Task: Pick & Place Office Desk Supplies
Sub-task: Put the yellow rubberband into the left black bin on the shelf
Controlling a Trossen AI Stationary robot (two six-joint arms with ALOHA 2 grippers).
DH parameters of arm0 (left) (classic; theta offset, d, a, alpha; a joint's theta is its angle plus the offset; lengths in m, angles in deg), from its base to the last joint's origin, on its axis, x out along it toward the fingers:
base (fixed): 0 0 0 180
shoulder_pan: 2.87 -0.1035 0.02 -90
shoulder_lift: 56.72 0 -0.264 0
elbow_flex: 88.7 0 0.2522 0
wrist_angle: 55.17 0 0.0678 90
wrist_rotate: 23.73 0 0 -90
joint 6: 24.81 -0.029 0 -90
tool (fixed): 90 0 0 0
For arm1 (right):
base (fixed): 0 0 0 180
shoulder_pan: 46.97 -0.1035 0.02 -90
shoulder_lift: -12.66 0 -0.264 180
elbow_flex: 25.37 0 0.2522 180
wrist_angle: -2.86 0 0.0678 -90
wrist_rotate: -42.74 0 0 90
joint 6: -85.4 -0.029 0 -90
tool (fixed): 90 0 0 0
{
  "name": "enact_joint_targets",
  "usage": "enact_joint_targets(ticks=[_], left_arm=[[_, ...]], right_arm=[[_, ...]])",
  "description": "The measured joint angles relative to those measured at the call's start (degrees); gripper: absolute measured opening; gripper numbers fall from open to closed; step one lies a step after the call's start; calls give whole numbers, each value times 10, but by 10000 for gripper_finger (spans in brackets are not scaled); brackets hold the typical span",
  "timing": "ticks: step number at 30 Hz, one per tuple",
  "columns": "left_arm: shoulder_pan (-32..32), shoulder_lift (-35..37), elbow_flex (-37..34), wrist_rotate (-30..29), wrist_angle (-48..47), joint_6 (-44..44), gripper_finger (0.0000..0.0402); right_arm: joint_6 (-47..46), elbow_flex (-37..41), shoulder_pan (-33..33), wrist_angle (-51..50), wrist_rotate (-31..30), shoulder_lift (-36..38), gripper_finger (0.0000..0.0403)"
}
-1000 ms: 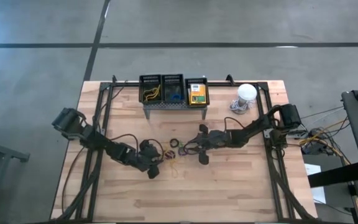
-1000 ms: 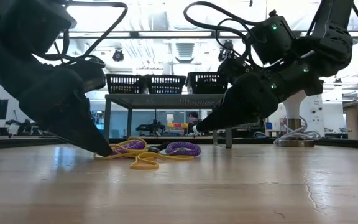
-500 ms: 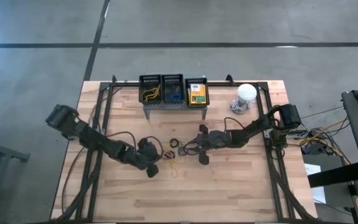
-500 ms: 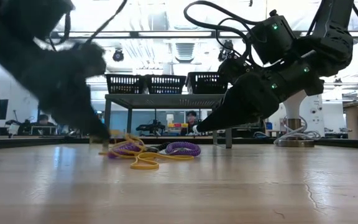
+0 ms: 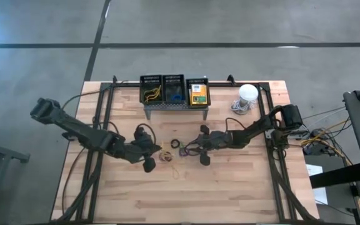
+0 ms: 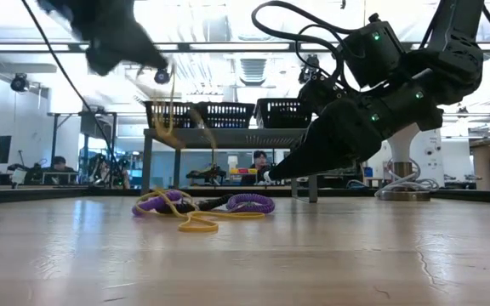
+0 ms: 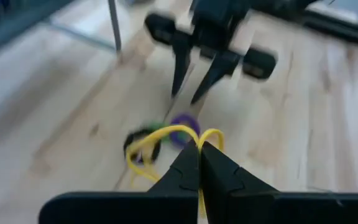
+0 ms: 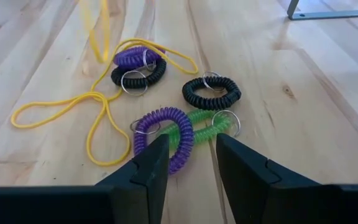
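Writing unreadable; left claw (image 7: 199,163) pinching yellow band (image 7: 166,134).

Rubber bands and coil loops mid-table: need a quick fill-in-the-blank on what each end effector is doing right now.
1. The left end effector is shut on a ____ rubber band.
2. In the low view that band hangs ____ the table.
3. The right end effector is ____, its fingers just short of the purple and green coil loops.

Missing words: yellow; above; open
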Motion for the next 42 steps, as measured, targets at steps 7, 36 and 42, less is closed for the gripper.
enact_joint_targets(ticks=[7, 36, 42], left_arm=[[-3, 7, 43, -35, -18, -75, 11], [2, 7, -176, 77, 31, 178, 8], [2, 7, -270, 147, 213, 227, 31]], right_arm=[[0, 0, 0, -1, 0, 0, 126], [5, -9, 0, 3, 0, 0, 116], [5, -8, 0, 2, 0, 0, 122]])
